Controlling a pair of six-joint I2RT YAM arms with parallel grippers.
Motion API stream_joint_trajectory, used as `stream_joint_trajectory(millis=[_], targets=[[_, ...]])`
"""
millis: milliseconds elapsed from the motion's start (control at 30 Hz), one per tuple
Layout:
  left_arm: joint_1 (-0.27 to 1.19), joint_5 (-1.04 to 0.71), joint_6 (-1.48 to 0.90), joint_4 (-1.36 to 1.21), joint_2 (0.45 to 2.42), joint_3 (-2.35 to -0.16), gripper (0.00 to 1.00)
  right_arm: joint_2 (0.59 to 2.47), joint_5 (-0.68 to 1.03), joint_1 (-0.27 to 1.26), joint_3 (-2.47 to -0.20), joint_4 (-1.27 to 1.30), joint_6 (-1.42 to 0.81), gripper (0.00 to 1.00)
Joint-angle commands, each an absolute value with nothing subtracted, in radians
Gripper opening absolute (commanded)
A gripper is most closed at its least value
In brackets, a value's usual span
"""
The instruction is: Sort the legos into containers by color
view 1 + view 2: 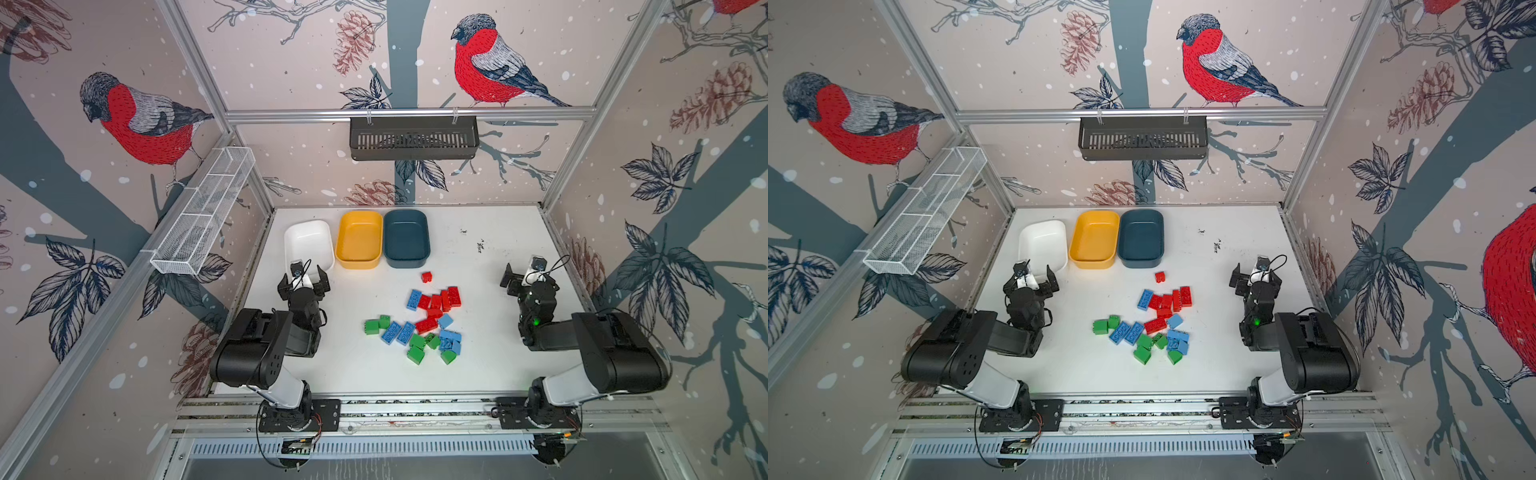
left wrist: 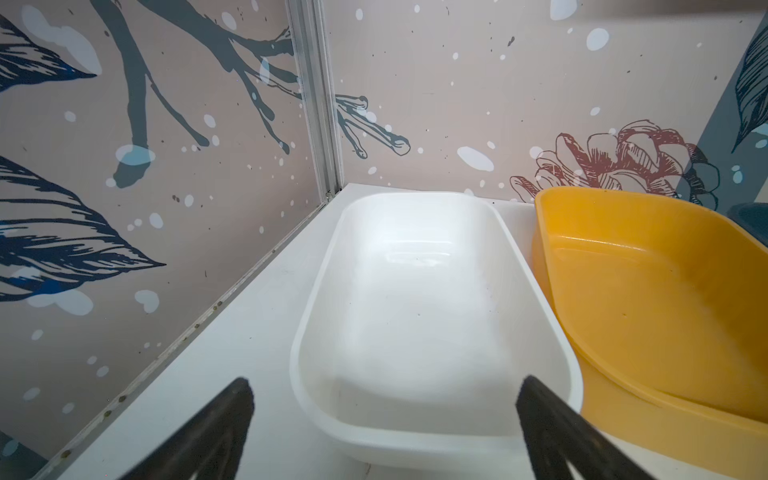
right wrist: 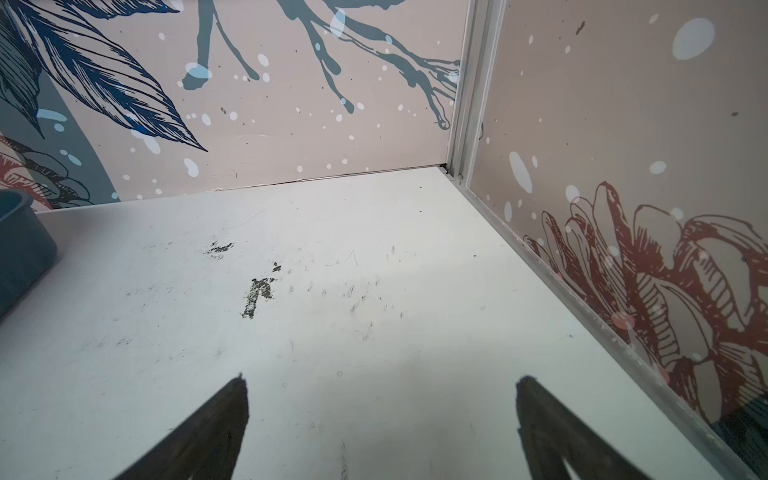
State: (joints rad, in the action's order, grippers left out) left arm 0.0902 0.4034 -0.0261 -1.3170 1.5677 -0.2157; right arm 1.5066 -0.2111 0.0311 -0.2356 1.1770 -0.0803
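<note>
Nothing is yet sorted: the legos are seen heaped near the three containers, which are found empty; the left gripper and right gripper are held spread, nothing grasped

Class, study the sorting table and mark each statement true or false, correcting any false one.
1. The white tub, yellow tub and dark teal tub are all empty. True.
2. The left gripper holds something. False: it is open and empty, by the white tub.
3. The yellow tub stands between the other two. True.
4. The right gripper is shut. False: it is open over bare table.
5. One red brick lies apart from the pile of bricks, toward the tubs. True.
</note>
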Motion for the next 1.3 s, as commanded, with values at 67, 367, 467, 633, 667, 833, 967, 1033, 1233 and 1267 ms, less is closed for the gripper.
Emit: stream_joint_trajectory(millis=[67,367,467,633,667,833,967,1033,1233,1267], targets=[[0.089,0.408,-0.023,-1.357,1.567,-0.218,0.99,1.502,-0.207,0.032,-0.235,1.198,-0.086,1.0],[0.089,0.409,-0.023,-1.358,1.567,-0.219,0.99,1.502,-0.207,0.033,-0.235,1.198,-0.086,1.0],[0.089,0.408,-0.023,-1.357,1.568,-0.219,0.99,1.502,-0.207,0.031,-0.235,1.198,-0.086,1.0],[0.089,0.409,-0.023,-1.356,1.568,-0.219,0.99,1.501,-0.207,0.033,-0.236,1.198,-0.086,1.0],[0.089,0.409,-0.023,-1.356,1.568,-0.218,0.99,1.502,-0.207,0.032,-0.236,1.197,-0.086,1.0],[0.089,0.408,-0.023,-1.358,1.567,-0.216,0.98,1.5,-0.207,0.032,-0.234,1.2,-0.086,1.0],[0.098,0.41,-0.01,-1.234,1.463,-0.24,0.97,1.445,-0.211,0.037,-0.253,1.147,-0.073,1.0],[0.1,0.468,-0.03,-1.079,1.359,-0.284,0.97,1.373,-0.212,0.036,-0.33,0.932,-0.086,0.99],[0.101,0.552,-0.207,-0.664,1.246,-0.493,0.97,1.321,-0.111,0.055,-0.595,0.49,-0.257,1.0],[0.101,0.542,-0.232,-0.582,1.265,-0.552,0.97,1.331,-0.095,0.069,-0.628,0.458,-0.299,1.0]])
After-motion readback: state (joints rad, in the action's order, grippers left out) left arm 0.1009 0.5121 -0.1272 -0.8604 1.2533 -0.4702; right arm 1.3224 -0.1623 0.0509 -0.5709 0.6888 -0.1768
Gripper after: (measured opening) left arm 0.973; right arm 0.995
